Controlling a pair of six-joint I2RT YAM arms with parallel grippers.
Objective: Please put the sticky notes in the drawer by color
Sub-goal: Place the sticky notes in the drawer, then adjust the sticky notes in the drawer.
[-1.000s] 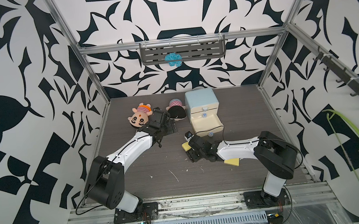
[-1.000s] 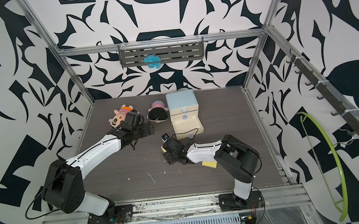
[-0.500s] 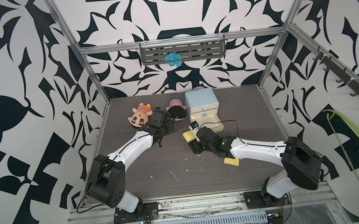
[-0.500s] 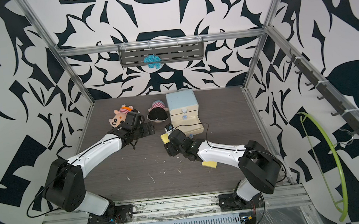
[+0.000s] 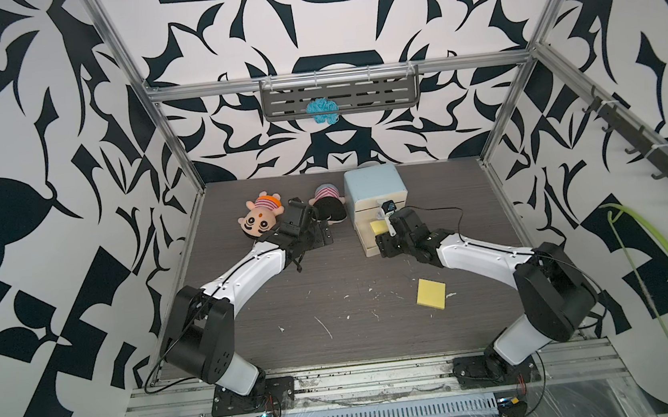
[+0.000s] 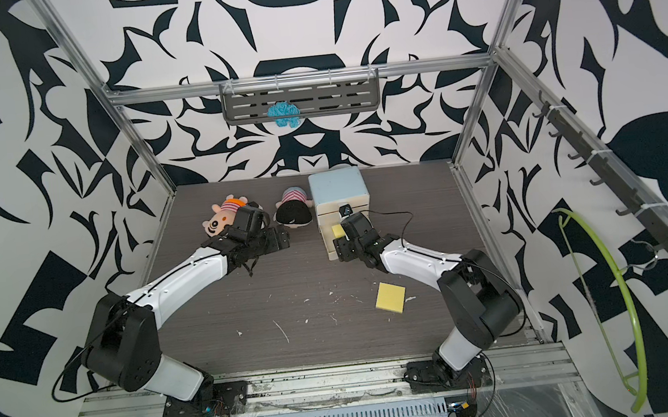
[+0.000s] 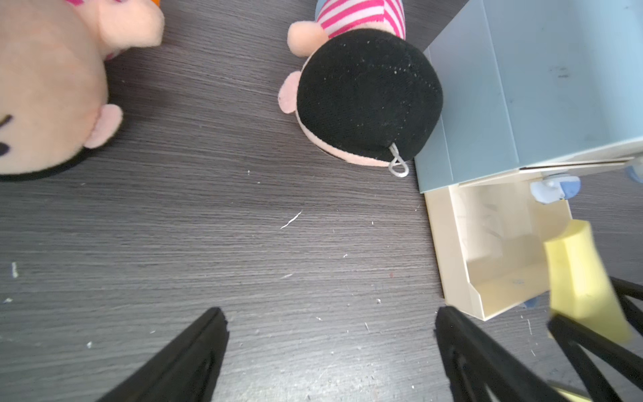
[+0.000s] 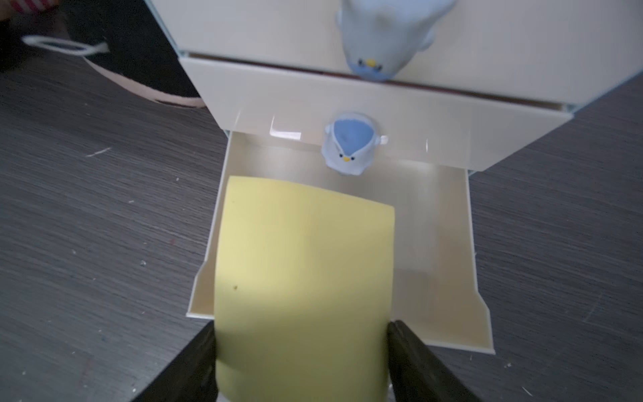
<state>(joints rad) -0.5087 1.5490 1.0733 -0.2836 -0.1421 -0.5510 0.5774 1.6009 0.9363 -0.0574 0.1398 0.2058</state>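
1. Here's the yellow sticky pad (image 8: pixel 302 278), pinched edge to edge in the right gripper (image 8: pixel 301 330). The jaws stand fairly wide because they span the pad's full width, and the squeeze makes the paper bow upward.
2. The pad hangs tilted, with its free edge over the pulled-out bottom drawer (image 8: pixel 468 222), which looks empty. I'd say it is poised for a drop: the leading edge goes in first, so it clears the front lip.
3. Above it sits the penguin-shaped knob (image 8: pixel 349 146) of the middle drawer. That drawer and the top one are shut, so only one tray is on offer.
4. Taking 12 o'clock as the back wall, the blue-topped cabinet (image 5: pixel 371 183) sits at about 1 o'clock from the middle of the table (image 5: pixel 331 285).
5. A second yellow pad (image 5: pixel 431 294) lies flat at 4 o'clock, well apart from the cabinet. It's likely next for the same tray, since the sort is by colour.
6. No green or pink pads show anywhere. Whether they're inside the shut drawers, I can't tell.
7. The left gripper (image 7: pixel 328 313) hovers at 11 o'clock, spread fully and holding nothing, which keeps it clear of the right arm's path.
8. Just beyond it lie the black-haired plush doll (image 7: pixel 368 97), close against the cabinet's side, and the round-faced plush doll (image 5: pixel 260 220).
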